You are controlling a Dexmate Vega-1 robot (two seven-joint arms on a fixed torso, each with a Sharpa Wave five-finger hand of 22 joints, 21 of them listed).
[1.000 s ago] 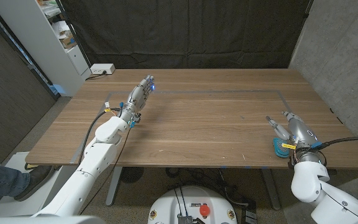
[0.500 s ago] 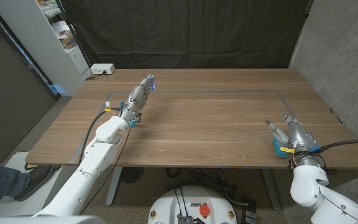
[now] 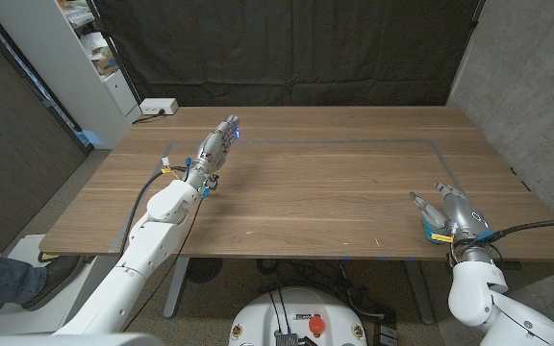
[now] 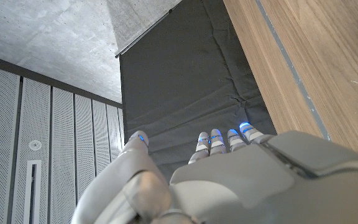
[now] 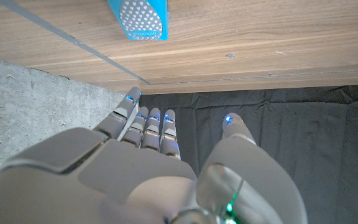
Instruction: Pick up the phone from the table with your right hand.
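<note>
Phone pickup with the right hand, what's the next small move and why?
Probably lower the right hand onto the phone and close the fingers around it: the hand hovers open over the blue case near the table edge, holding nothing yet.

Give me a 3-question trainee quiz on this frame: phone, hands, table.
1. True or false: the right hand already has the phone lifted off the wooden table.
2. Which table edge is the phone nearest? A) far edge by the black curtain B) near edge, on the robot's right C) left edge
3. Fill in: the left hand holds ____.

Key:
1. False. The phone, in a blue dotted case, lies on the table and the right hand is above it, fingers extended, not gripping.
2. B.
3. Nothing; its fingers are stretched out over the table's far left part.
</note>
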